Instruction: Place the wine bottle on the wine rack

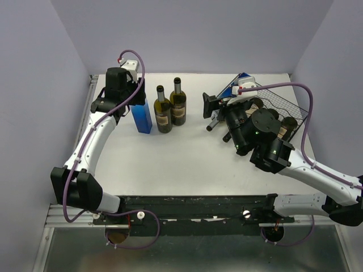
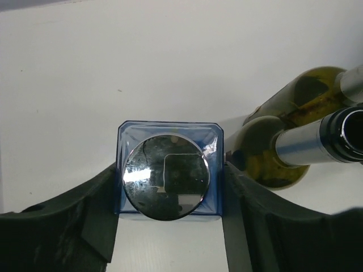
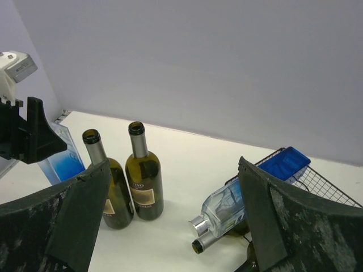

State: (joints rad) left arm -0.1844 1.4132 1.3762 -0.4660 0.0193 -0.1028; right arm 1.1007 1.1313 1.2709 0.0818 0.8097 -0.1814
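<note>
A blue square bottle [image 1: 143,117] with a silver cap stands at the back left of the table. My left gripper [image 1: 138,101] is over its top. In the left wrist view both fingers [image 2: 96,215] press the sides of this bottle [image 2: 169,133]. Two green wine bottles [image 1: 163,111] [image 1: 178,103] stand upright just right of it. The black wire wine rack [image 1: 295,105] is at the back right, with a clear bottle [image 3: 232,207] and dark bottles lying in it, necks poking out to the left. My right gripper [image 1: 218,120] is open and empty by the rack's left end.
The purple back wall and side walls enclose the white table [image 1: 170,158]. A blue bottle base [image 3: 286,161] shows in the rack. The right arm covers much of the rack from above. The green bottles [image 2: 283,141] stand close to my left gripper's right finger.
</note>
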